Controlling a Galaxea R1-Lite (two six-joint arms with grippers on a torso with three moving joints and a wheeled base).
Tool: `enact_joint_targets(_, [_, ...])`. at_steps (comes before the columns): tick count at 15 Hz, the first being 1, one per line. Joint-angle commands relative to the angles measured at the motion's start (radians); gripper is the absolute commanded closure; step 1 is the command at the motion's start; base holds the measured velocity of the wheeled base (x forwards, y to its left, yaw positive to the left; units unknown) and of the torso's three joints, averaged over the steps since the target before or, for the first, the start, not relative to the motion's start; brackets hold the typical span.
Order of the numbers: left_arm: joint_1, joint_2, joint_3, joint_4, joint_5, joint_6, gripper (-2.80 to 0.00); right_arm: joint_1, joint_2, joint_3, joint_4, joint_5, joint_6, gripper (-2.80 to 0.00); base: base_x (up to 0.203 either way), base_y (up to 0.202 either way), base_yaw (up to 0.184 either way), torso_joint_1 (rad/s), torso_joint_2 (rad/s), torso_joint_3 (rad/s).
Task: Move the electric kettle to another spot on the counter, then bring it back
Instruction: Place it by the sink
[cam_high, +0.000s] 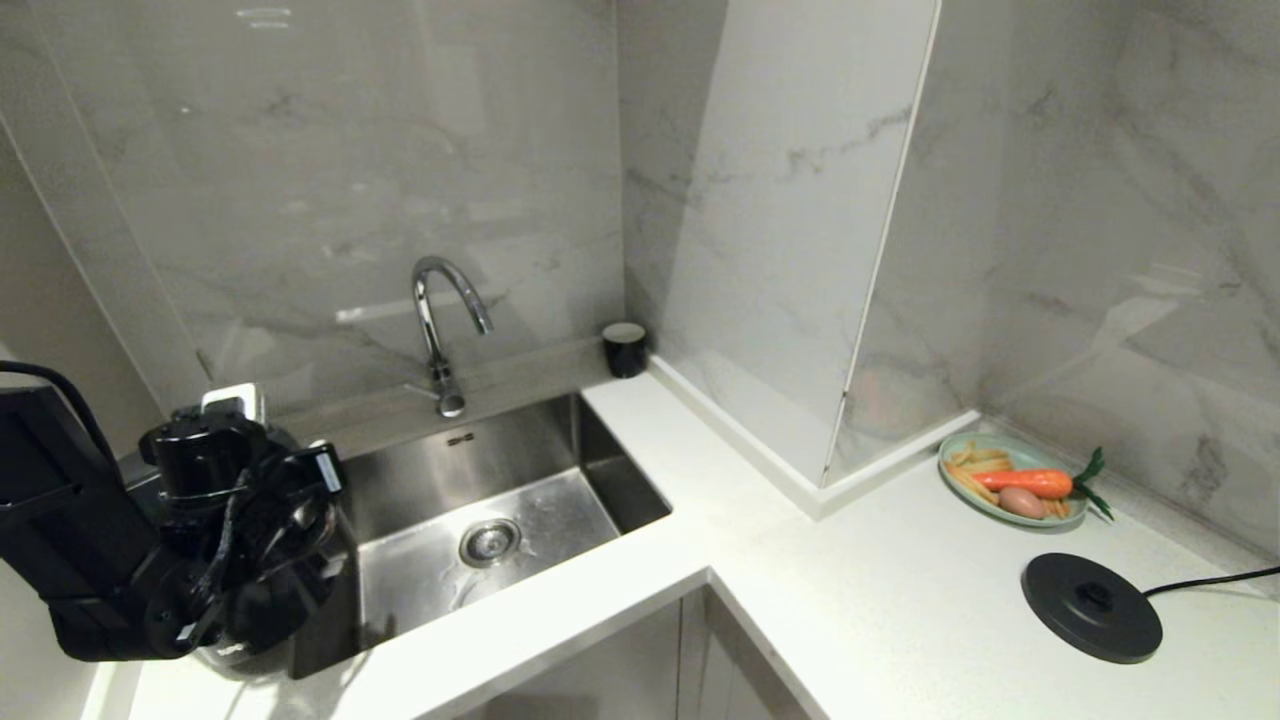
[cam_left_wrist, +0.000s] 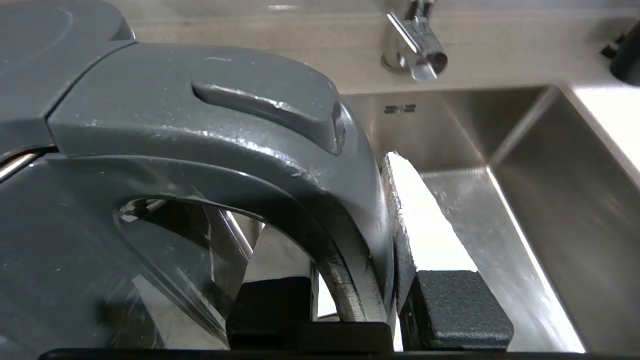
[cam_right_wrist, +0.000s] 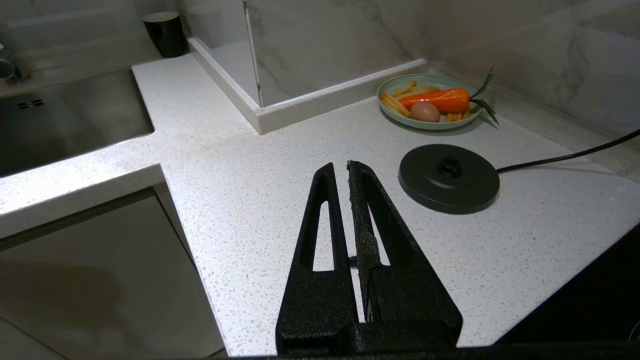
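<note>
The left gripper (cam_left_wrist: 352, 305) pinches the loop handle of the tall shiny black electric kettle (cam_high: 262, 560), which is on the white speckled stone counter (cam_high: 900, 600) left of the steel sink (cam_high: 520, 500). A weak pinch could let it tip into the sink. The right gripper (cam_right_wrist: 340, 170) is pressed together, parked.
</note>
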Motion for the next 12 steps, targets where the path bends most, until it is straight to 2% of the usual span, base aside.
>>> enact_joint_targets(1, [0.009,0.05,0.005,-0.046,-0.001,0.004,0.0,0.0,0.0,0.0,0.0,0.0,0.0,0.0,0.0,0.0,0.0,0.0,0.0,0.0])
enact_joint_targets(4, [0.025,0.114,0.023,-0.148,-0.003,0.035,0.0,0.0,0.0,0.0,0.0,0.0,0.0,0.0,0.0,0.0,0.0,0.0,0.0,0.0])
enact_joint_targets(10, [0.062,0.181,0.062,-0.248,-0.025,0.081,0.0,0.0,0.0,0.0,0.0,0.0,0.0,0.0,0.0,0.0,0.0,0.0,0.0,0.0])
enact_joint_targets(12, [0.067,0.202,0.082,-0.25,-0.03,0.085,0.0,0.0,0.0,0.0,0.0,0.0,0.0,0.0,0.0,0.0,0.0,0.0,0.0,0.0])
